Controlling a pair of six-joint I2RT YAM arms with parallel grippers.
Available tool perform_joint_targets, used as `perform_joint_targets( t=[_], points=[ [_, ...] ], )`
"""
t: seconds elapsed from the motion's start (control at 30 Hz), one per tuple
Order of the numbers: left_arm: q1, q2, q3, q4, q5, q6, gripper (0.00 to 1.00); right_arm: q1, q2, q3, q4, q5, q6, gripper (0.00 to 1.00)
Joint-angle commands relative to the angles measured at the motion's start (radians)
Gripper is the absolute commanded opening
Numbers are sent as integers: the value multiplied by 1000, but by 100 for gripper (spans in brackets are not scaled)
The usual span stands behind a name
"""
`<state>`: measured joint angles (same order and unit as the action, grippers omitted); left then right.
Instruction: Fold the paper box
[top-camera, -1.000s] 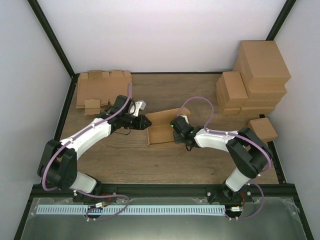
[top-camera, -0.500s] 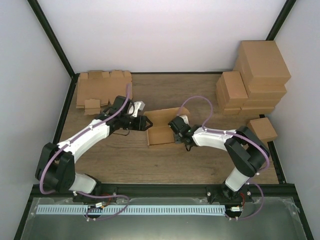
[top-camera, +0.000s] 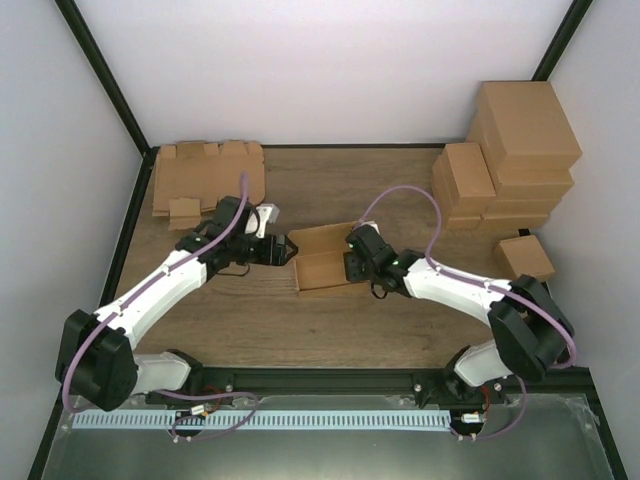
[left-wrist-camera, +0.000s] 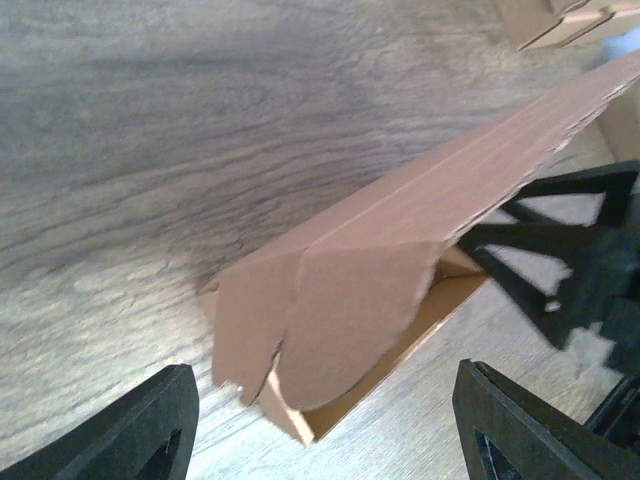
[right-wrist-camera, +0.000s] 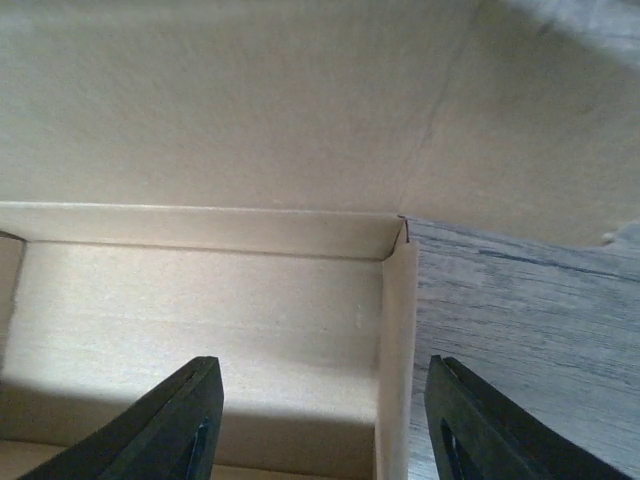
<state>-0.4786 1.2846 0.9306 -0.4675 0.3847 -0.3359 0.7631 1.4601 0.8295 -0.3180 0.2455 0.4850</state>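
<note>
The paper box sits mid-table, a shallow brown cardboard tray with its lid panel raised at the back. At its left end is my left gripper, open. In the left wrist view the box's end flaps hang just ahead of the left gripper, touching neither finger. My right gripper is at the box's right end, open. In the right wrist view the right gripper straddles the box's side wall without pinching it, one finger over the tray floor and one over the table.
Flat cardboard blanks lie at the back left. A stack of folded boxes stands at the back right, with one small box in front of it. Black frame rails border the table.
Both grippers have gone from shut to open at the box's two ends. The left gripper drew back slightly to the left; the box stayed in place.
</note>
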Motion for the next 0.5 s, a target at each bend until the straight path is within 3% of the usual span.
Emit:
perform_joint_targets(
  t=[0.0,0.23,0.47],
  points=[
    [-3,-31,-39,-17,-48,6,72,3,-100,19,-6,2,-11,59],
    [-5,-43,-76,24,-68,0,70,-192,-301,-120,158,-323,-132,64],
    [-12,-11,-64,57,-68,-12,62,-308,-342,-119,178,-394,-224,65]
  ],
)
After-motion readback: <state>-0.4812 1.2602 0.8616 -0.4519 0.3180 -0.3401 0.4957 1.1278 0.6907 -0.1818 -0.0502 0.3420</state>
